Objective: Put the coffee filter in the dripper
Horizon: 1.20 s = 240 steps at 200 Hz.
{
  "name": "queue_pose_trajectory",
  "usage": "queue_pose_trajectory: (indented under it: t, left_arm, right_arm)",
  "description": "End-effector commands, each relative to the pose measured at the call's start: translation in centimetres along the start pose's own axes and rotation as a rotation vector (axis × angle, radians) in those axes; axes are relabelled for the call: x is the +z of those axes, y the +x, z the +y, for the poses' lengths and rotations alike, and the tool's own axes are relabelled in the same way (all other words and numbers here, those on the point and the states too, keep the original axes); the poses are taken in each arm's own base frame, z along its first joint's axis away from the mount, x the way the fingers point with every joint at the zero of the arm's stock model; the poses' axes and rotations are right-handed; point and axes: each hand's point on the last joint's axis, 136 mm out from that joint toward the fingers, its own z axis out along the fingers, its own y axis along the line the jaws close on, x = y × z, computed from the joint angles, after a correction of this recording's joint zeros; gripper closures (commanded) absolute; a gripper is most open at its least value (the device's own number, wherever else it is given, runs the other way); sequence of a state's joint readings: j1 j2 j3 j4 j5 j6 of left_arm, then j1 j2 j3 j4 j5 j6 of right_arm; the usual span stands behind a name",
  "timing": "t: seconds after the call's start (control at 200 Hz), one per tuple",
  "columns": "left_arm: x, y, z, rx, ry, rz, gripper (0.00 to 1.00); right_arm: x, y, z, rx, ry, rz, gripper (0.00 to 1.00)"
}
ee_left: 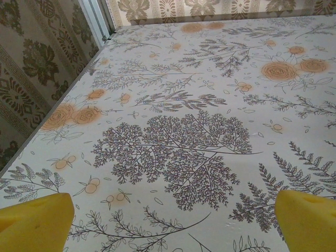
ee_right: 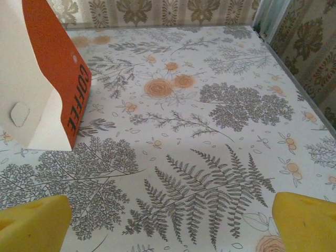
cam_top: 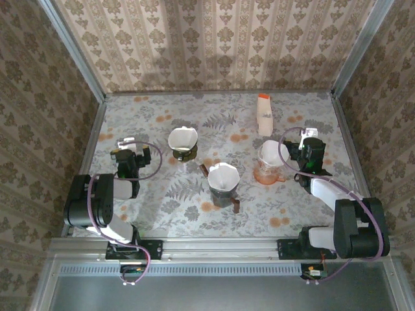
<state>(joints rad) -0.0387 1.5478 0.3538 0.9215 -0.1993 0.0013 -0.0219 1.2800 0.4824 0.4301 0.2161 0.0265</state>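
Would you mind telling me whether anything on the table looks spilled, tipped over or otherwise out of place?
Nothing stands out. The coffee bag stands upright, the orange dripper, the dark dripper and the white cone sit upright too, and the table shows no spill.

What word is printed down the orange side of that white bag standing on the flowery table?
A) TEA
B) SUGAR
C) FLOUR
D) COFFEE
D: in the right wrist view, dark letters on the orange side of the white paper bag spell COFFEE.
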Motion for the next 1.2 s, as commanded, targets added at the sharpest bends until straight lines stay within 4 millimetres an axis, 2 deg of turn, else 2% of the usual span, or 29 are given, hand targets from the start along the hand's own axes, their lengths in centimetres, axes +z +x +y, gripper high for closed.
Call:
queue_pose_trajectory:
  t: [0.0,0.23,0.325,0.435,0.54,0.635,0.705,0.815,0.95,1.025,1.065,1.195]
  left_arm:
    - [0.3,-1.4,0.0,0.014,-0.008,-0.04,0.0]
    - [0.3,-1.4,0.0,0.013,-0.009,-0.038,0.0]
    - [0.3,-1.4,-0.1,0.014,-0.007,-0.038,0.0]
    - [0.3,-1.4,0.0,0.014,-0.007,-0.038,0.0]
    - [0.3,-1.4,0.0,0.014,-0.009,-0.038,0.0]
    - [0.3,-1.4,0.0,0.013,-0.007,-0.039,0.0]
    - [0.3,-1.4,0.0,0.013,-0.007,-0.04,0.0]
    - [0.3,-1.4,-0.1,0.015,-0.007,-0.038,0.0]
    - [0.3,-1.4,0.0,0.014,-0.007,-0.038,0.0]
    - [0.3,-1.4,0.0,0.013,-0.008,-0.039,0.0]
    - [0.3,-1.4,0.0,0.014,-0.009,-0.039,0.0]
    - [0.3,-1.4,0.0,0.015,-0.01,-0.038,0.0]
  right_arm:
    - [0.1,-1.4,0.2,0.051,-0.016,-0.049,0.0]
    - [-0.3,0.2,-1.4,0.133,0.07,-0.025,0.0]
    - [-0.7,0.2,-2.6,0.124,0.131,-0.033,0.0]
    - [-1.7,-0.9,-4.9,0.173,0.23,-0.04,0.0]
    - [-2.7,-1.5,-7.2,0.345,0.333,-0.018,0.0]
    - [-3.5,0.4,-8.2,0.591,0.371,0.123,0.0]
    - [-3.1,1.6,-6.5,0.715,0.224,0.243,0.0]
    - [-3.0,3.4,-3.8,0.862,0.096,0.363,0.0]
    - [-3.9,5.7,-2.2,1.015,0.056,0.437,0.04]
    - [-4.3,6.6,-1.4,1.095,0.037,0.46,0.11]
    - [-4.4,6.8,-1.0,1.122,0.02,0.462,0.19]
    - [-5.0,8.0,-0.6,1.189,0.038,0.461,0.28]
